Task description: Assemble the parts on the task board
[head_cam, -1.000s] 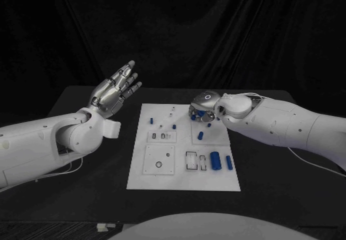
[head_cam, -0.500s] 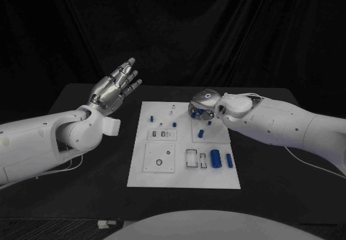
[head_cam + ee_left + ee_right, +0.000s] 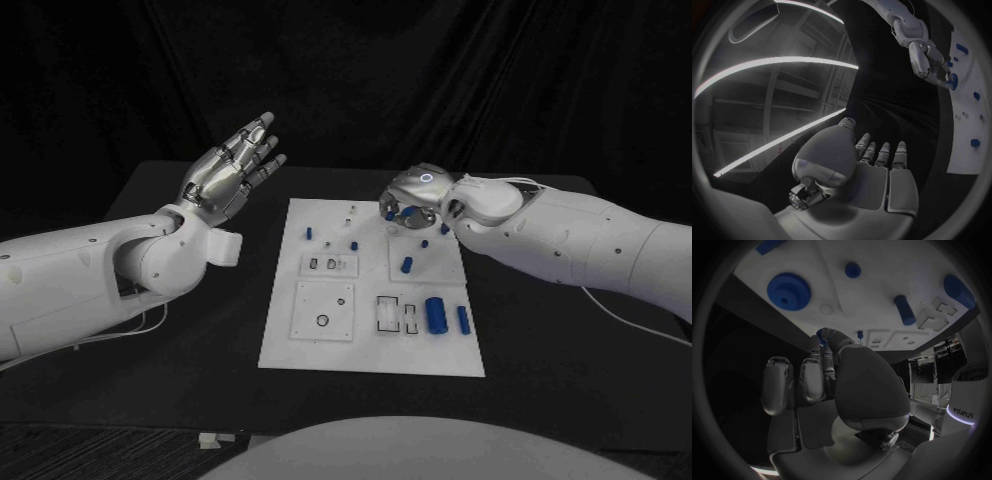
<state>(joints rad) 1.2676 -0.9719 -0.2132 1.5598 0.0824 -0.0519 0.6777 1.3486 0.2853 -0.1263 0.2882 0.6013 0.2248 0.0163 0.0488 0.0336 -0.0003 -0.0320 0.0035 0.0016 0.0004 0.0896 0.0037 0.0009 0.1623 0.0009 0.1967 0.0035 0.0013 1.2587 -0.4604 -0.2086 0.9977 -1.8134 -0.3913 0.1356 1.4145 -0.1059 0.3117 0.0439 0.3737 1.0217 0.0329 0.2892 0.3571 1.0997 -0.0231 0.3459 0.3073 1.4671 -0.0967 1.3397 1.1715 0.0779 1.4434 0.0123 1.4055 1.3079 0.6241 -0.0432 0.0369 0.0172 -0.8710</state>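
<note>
The white task board (image 3: 368,350) lies in the middle of the black table. My right hand (image 3: 411,203) hovers over its far right corner, fingers curled, thumb and a finger pinching a small blue part (image 3: 821,334). Beneath that hand a blue gear (image 3: 789,290) sits on the board (image 3: 879,270), with a blue peg (image 3: 904,310) lying close by. My left hand (image 3: 231,175) is raised off the board's far left side, open, its fingers (image 3: 882,152) straight and apart, holding nothing. The left wrist view shows my right hand (image 3: 929,60) at the board's edge.
Two blue cylinders (image 3: 434,316) (image 3: 463,319) lie beside slotted pockets at the board's near right. A short blue peg (image 3: 408,265) lies mid right and another (image 3: 306,233) at the far left. Black table surrounds the board on every side.
My right hand has risen a little and shifted toward the board's far edge. The left hand stays raised and open. The whole head view has shifted slightly.
</note>
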